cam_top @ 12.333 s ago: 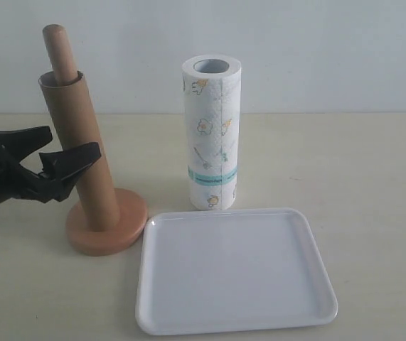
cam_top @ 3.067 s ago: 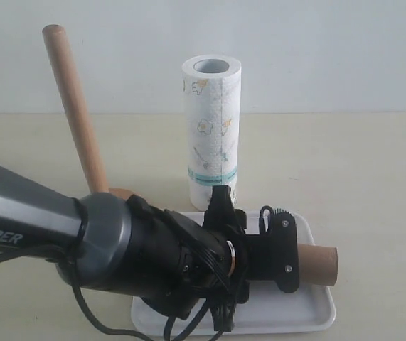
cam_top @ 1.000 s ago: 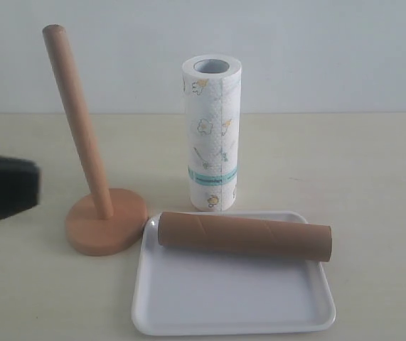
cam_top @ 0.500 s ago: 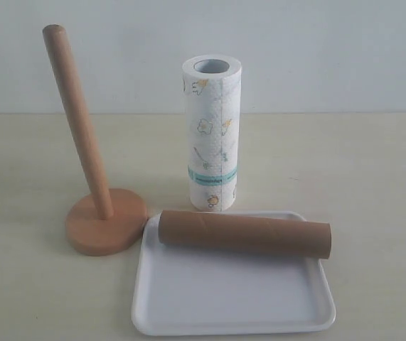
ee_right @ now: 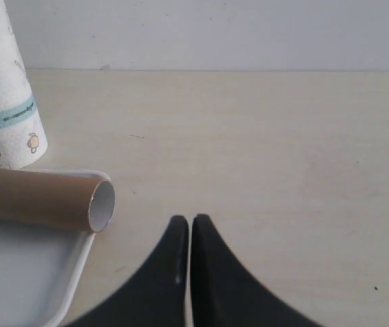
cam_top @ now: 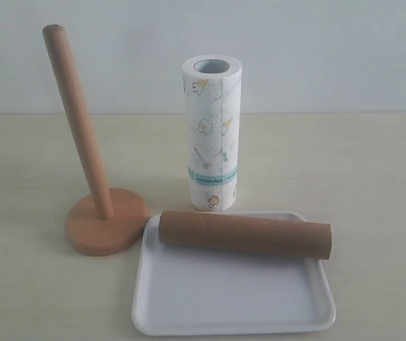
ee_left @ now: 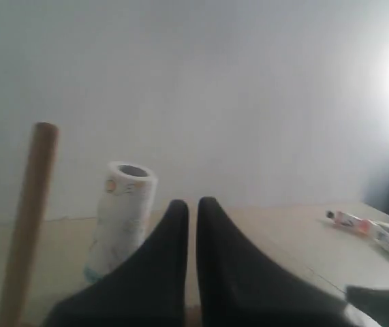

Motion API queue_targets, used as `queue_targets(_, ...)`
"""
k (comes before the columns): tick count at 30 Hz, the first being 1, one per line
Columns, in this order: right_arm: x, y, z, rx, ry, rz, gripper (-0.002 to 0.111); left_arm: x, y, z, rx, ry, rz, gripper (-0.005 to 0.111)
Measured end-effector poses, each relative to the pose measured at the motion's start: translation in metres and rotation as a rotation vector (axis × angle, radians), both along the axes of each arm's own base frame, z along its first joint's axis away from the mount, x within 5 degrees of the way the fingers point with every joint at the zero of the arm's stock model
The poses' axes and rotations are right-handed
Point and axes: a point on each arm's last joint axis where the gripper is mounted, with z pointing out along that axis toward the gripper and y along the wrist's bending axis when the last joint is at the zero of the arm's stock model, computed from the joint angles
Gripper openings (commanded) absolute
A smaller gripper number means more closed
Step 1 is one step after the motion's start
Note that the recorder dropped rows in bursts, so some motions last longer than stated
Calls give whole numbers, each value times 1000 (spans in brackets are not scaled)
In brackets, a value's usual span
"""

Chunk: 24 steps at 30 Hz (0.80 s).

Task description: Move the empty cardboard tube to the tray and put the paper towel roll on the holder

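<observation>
both jaw sets closed, empty: left gripper (ee_left: 192, 202), right gripper (ee_right: 191, 219). cardboard tube (cam_top: 245, 235) lies on tray (cam_top: 224, 302); paper towel roll (cam_top: 212, 135) stands beside holder (cam_top: 96, 234).

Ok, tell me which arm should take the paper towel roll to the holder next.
Probably left: the paper towel roll and holder both stand ahead of the shut left gripper; the right gripper points past the roll, at the table.

Cardboard tube (ee_right: 37, 199) on white tray (ee_right: 17, 279)
</observation>
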Motion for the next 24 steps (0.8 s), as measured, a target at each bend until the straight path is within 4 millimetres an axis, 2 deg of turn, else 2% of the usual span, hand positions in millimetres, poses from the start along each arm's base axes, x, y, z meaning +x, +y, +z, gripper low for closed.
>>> queue_targets(4,0,0,0,0,0,0,1,6,-1,-13,-126,123,267,4)
queue_targets(7,0,0,0,0,0,0,1,12,0,-25,-167,174,388,4)
queue_targets(13,0,0,0,0,0,0,1,30,5,-75,-244,334,637,4)
queue_targets(16,0,0,0,0,0,0,1,39,9,-103,-205,289,695,4)
queue_targets(18,0,0,0,0,0,0,1,41,11,-110,-178,248,710,4)
queue_targets(22,0,0,0,0,0,0,1,41,12,-110,-24,173,735,4)
queue_targets(23,0,0,0,0,0,0,1,41,13,-110,114,129,751,4)
queue_targets(24,0,0,0,0,0,0,1,41,13,-111,167,121,755,4)
